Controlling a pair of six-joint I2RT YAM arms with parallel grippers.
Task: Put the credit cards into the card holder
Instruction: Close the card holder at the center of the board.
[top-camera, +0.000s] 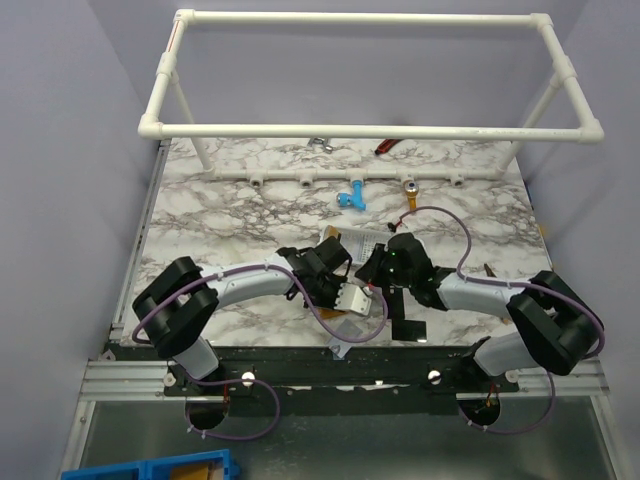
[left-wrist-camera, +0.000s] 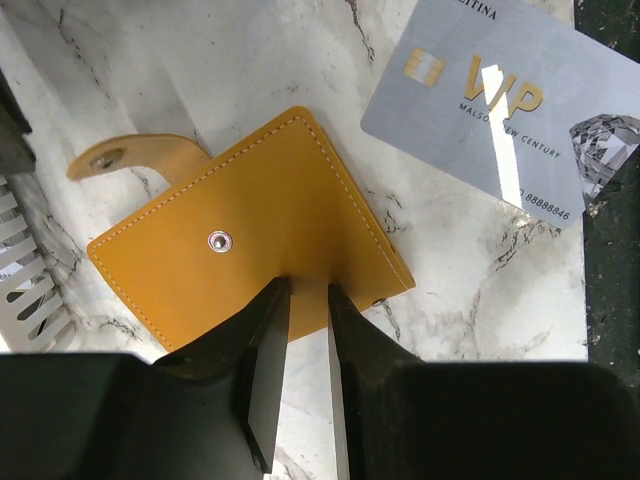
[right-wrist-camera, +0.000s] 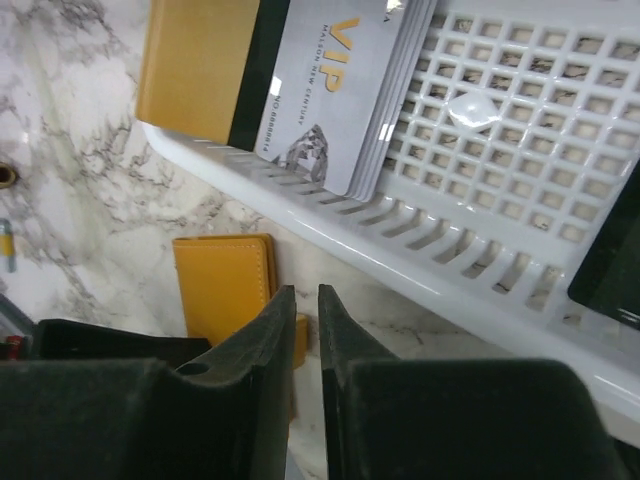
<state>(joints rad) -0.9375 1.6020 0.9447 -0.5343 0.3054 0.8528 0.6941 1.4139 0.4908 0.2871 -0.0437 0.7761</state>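
**Left gripper (left-wrist-camera: 307, 300) on the card holder, no card loaded yet**

Black fingers (left-wrist-camera: 262, 350) of the left gripper fill the foreground of its wrist view. Jaws are narrow, tips over the near edge of the card holder (left-wrist-camera: 250, 235). Orange leather and marble show through the slit, so I cannot tell whether the edge is pinched or merely pressed.

Card holder lies flat on the desk (left-wrist-camera: 200, 70), folded, with its snap flap (left-wrist-camera: 130, 155) undone and splayed out. One silver card (left-wrist-camera: 500, 100) lies just beside it, not touching.

Right gripper (right-wrist-camera: 305, 300) is narrow too, with nothing seen gripped. It hangs over the card holder's edge, close to the white basket (right-wrist-camera: 520, 150), where more credit cards (right-wrist-camera: 330, 90) lean on the rim.

Judgement: the step in hand is steadying and opening the holder. Next move calls for the cover lifted to bare a slot, then a thin card taken by its edge.
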